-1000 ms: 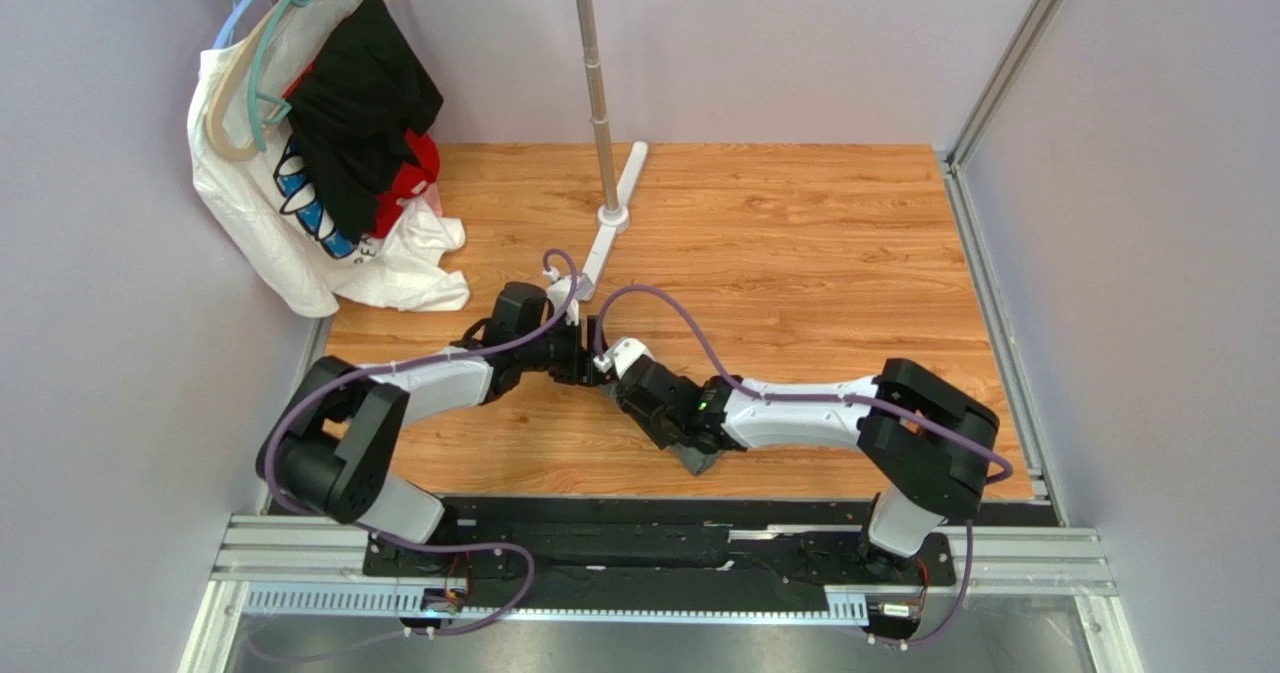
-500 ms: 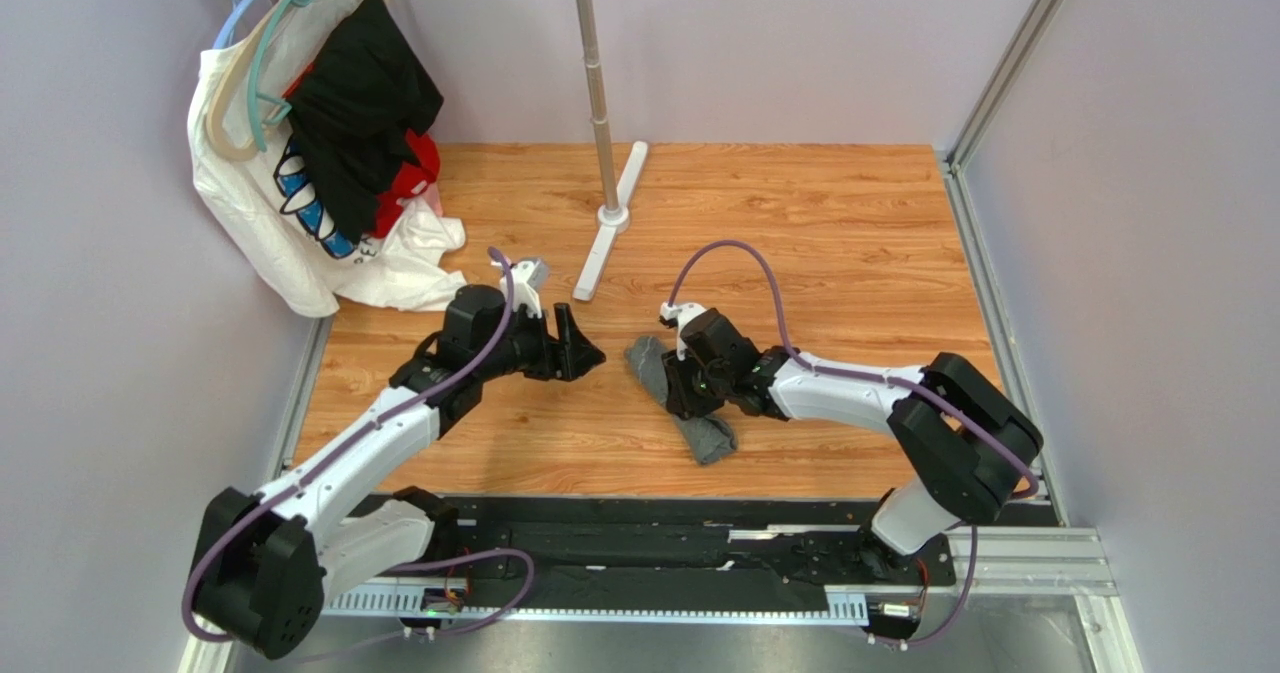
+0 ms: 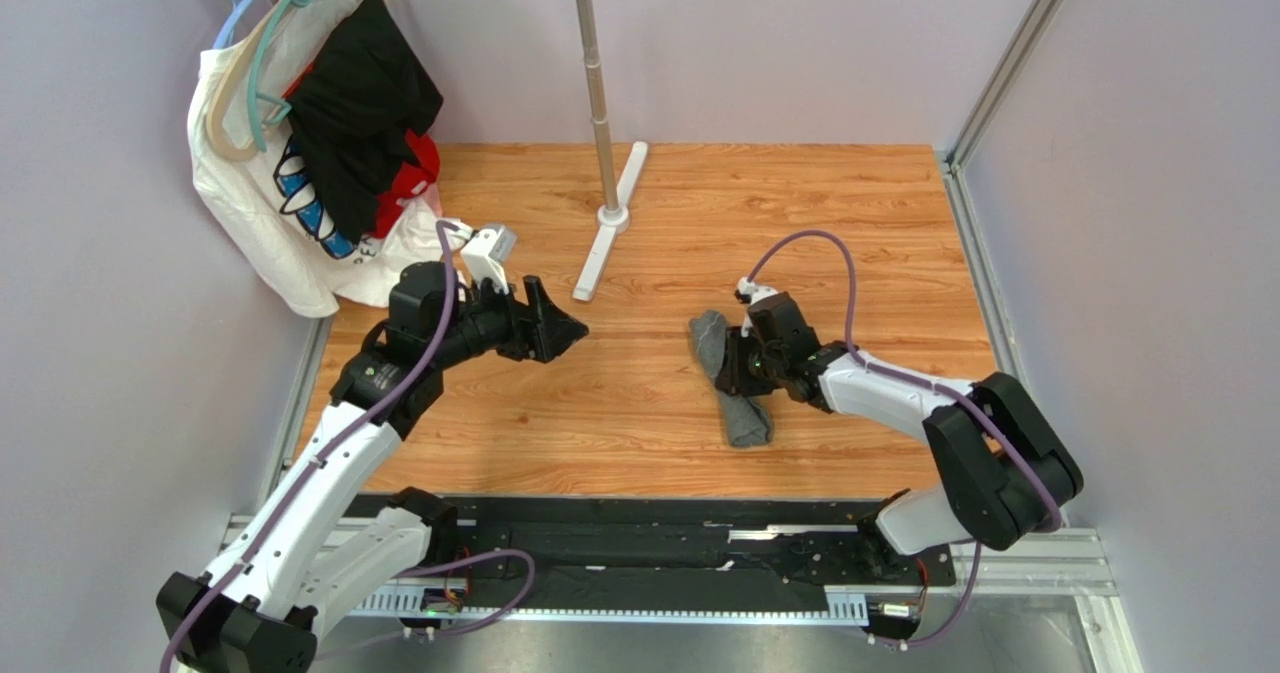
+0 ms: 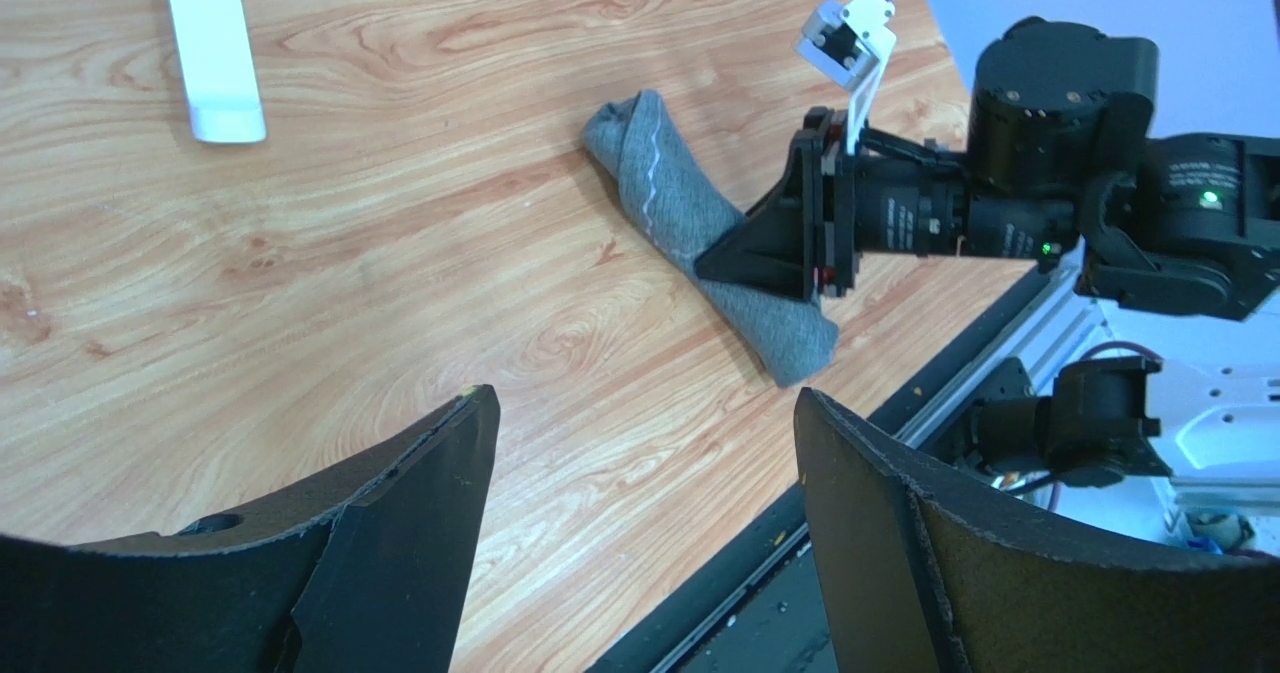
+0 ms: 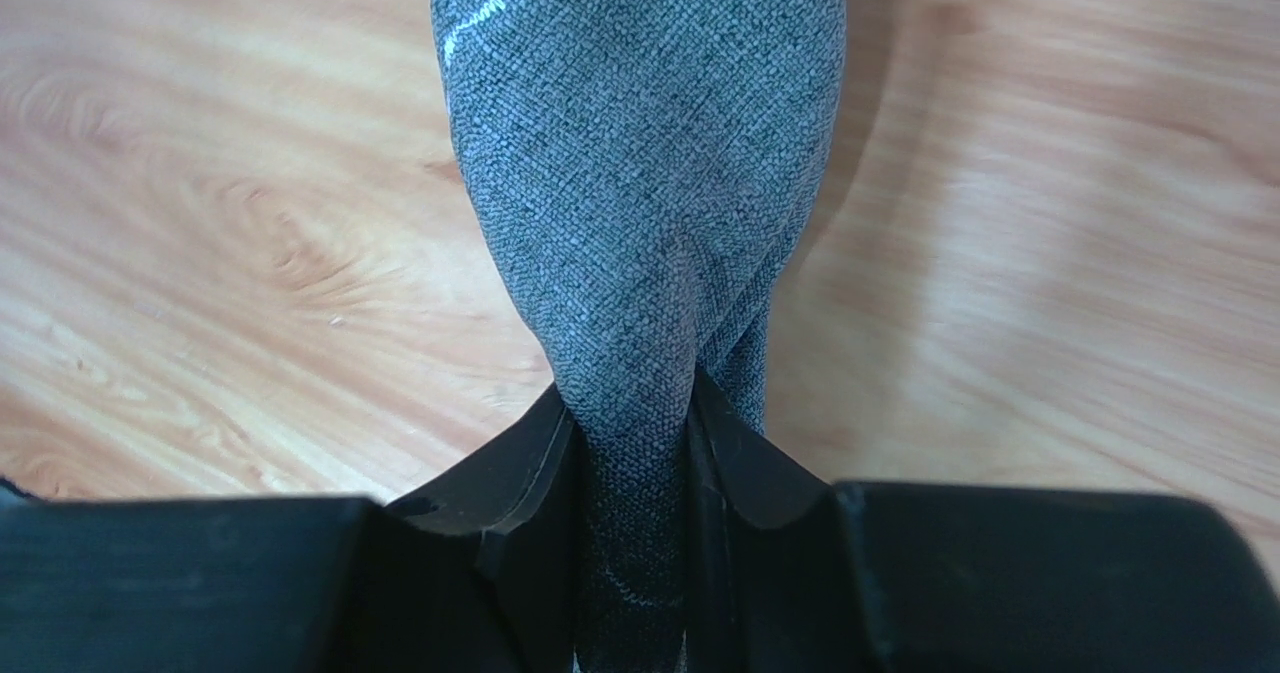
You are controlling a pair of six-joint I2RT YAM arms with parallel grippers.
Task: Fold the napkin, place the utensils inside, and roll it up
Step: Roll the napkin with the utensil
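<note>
Top view: fixed high up behind the arm bases (image 3: pixel 902 523), tilted down and forward. Takes in the whole table (image 3: pixel 842 223), both arms and the walls (image 3: pixel 751 43). Farthest and widest of the three.

Left wrist: mounted on the left gripper (image 3: pixel 576 331), raised over the table, aimed down and across toward the right arm. Left fingers (image 4: pixel 406 508) along the bottom edge. Middle range: catches the napkin (image 4: pixel 669 201), right gripper (image 4: pixel 759 253) and white pole foot (image 4: pixel 211 43).

Right wrist: low and very close, aimed along the right fingers (image 5: pixel 511 471) onto the napkin. Little else but wood grain.

Shared: napkin and right gripper in all three. Pole foot in top and left wrist only.
</note>
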